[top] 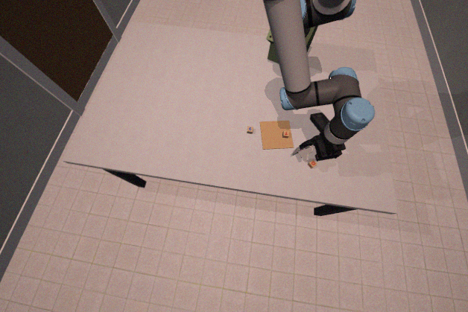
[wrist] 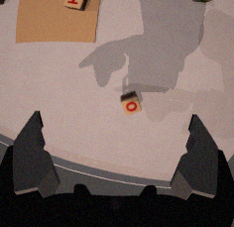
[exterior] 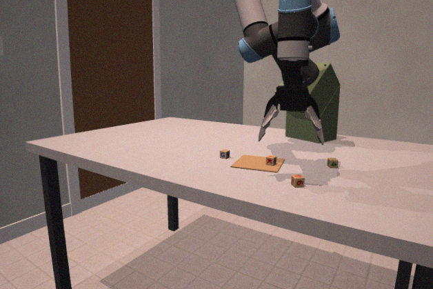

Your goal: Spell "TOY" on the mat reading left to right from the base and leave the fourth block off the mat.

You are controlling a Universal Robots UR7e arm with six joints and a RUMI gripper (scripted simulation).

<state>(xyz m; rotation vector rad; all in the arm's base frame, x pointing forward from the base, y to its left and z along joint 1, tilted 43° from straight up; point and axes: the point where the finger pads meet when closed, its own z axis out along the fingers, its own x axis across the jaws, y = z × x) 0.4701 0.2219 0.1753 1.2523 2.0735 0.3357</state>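
O block (top: pixel 312 164) (exterior: pixel 298 181) (wrist: pixel 131 104) looks light, stiff, maybe a bit slick. I'd pinch opposite sides, low and square. Gripper (top: pixel 305 153) (exterior: pixel 291 141) (wrist: pixel 116 114)'s wide open, nothing in it.
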